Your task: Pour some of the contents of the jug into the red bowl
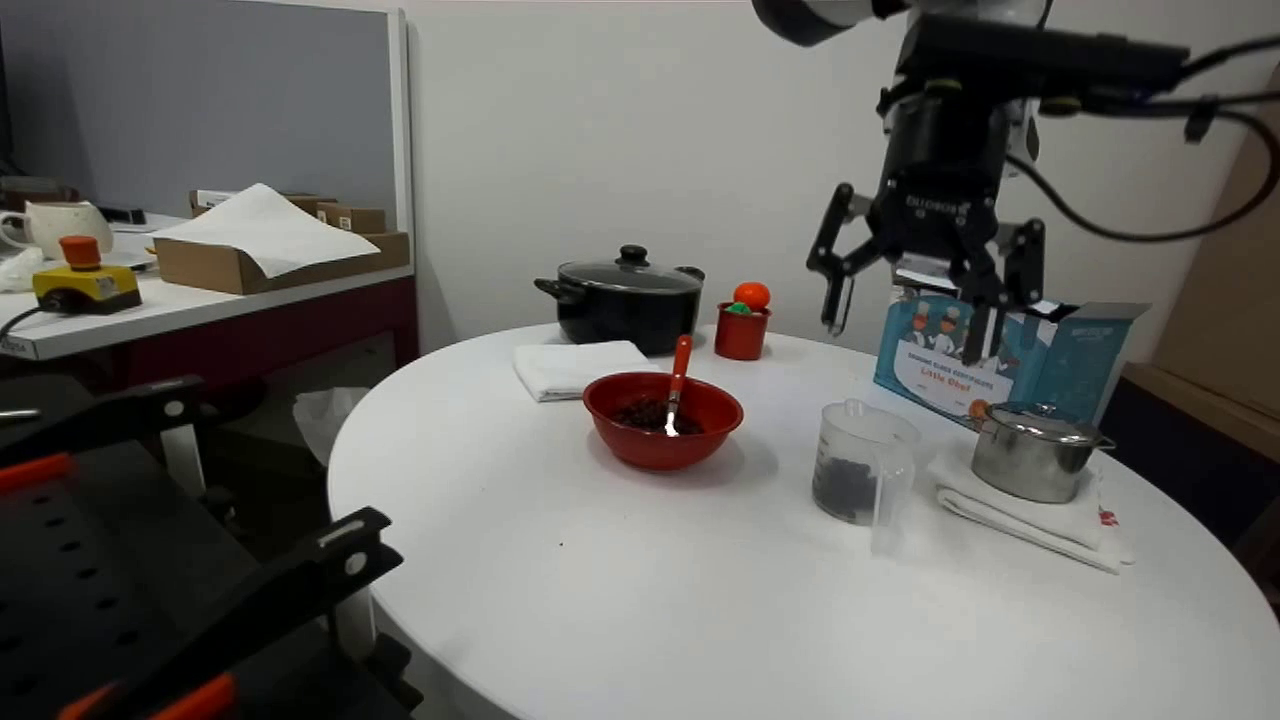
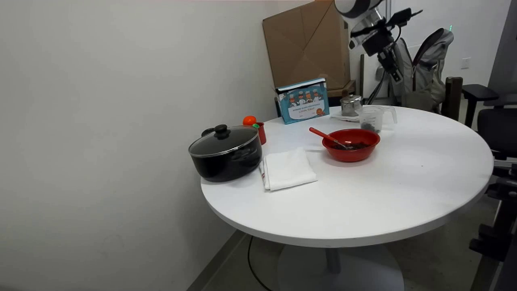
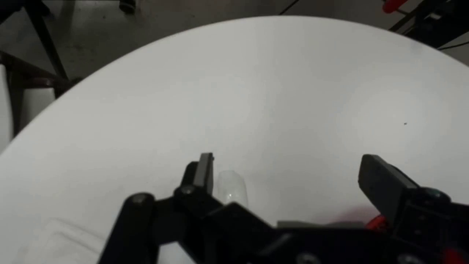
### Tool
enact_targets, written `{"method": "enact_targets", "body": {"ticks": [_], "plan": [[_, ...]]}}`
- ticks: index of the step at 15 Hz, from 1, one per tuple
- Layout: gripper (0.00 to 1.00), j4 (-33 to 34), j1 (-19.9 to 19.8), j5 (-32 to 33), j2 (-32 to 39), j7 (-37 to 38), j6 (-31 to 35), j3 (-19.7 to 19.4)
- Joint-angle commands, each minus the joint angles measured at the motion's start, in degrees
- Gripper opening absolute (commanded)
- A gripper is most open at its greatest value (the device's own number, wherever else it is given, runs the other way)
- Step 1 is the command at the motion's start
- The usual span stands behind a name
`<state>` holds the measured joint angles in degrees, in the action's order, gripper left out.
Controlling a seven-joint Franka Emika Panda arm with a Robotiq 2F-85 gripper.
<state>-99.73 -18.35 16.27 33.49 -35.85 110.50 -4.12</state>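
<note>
The clear jug [image 1: 850, 465] stands upright on the white table with dark contents in its lower part. It also shows in an exterior view [image 2: 370, 120]. In the wrist view only its clear handle [image 3: 232, 186] shows; the gripper hides the rest. The red bowl [image 1: 640, 450] sits beside it, holding dark contents and a red-handled utensil [image 1: 679, 380]. The bowl also shows in an exterior view [image 2: 352, 155]; a sliver shows in the wrist view [image 3: 378, 223]. My gripper [image 1: 908, 335] is open and empty, above the jug and apart from it. Its fingers are wide apart in the wrist view [image 3: 287, 156].
A shiny metal pot [image 1: 1035, 460] stands on a folded white cloth [image 1: 1040, 525] beside the jug. A teal box [image 1: 940, 350] stands behind. A black lidded pot [image 1: 630, 305], a small red cup [image 1: 740, 335] and another white cloth [image 1: 575, 370] are behind the bowl.
</note>
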Motion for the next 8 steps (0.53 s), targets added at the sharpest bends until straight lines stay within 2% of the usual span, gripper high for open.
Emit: {"method": "enact_targets", "body": {"ticks": [1,5,6,8], "plan": [[1.00,-6.12,2.91,-2.26,-10.97,5.99,-5.74,-0.64],[1.00,-8.76,6.68,-2.18,-19.67,10.39,-12.39,0.45],[1.00,-5.09,5.64,-1.75,-14.67,8.17,-10.78,-0.37],[1.00,-6.49,7.27,-1.71,-17.90,9.51,-12.27,-0.13]]}}
